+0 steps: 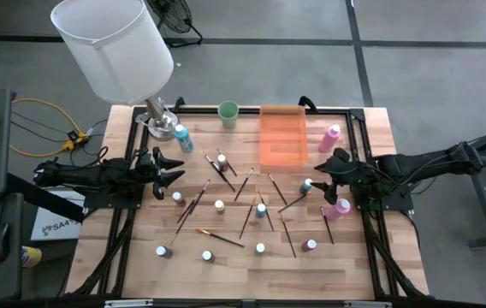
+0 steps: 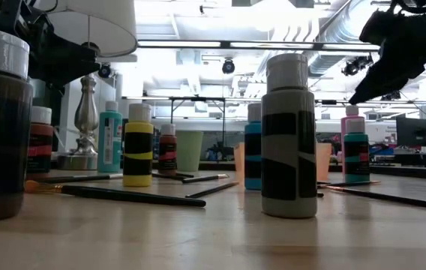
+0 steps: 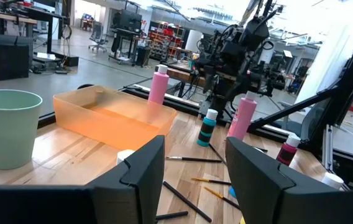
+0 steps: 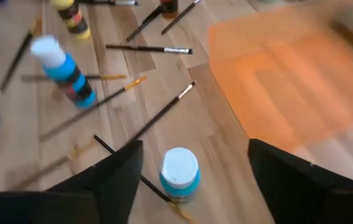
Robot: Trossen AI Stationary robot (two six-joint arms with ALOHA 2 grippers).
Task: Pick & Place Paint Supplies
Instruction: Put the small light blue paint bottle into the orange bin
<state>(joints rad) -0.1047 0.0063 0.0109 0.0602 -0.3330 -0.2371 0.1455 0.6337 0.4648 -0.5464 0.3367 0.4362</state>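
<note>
The right end effector [image 4: 192,180] hangs spread and empty directly above an upright teal bottle [image 4: 180,172], cap between its fingers, long axis vertical; the orange bin [image 1: 283,135] lies just beside; the left end effector [image 1: 168,169], also spread, waits farther off well above the table [image 1: 226,269].

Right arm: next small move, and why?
Probably lower the right gripper straight down over the teal bottle and close. Its fingers stand open, the bottle sits upright between them, not yet gripped, and the orange tray is close beside it. The left gripper waits open, holding nothing.
</note>
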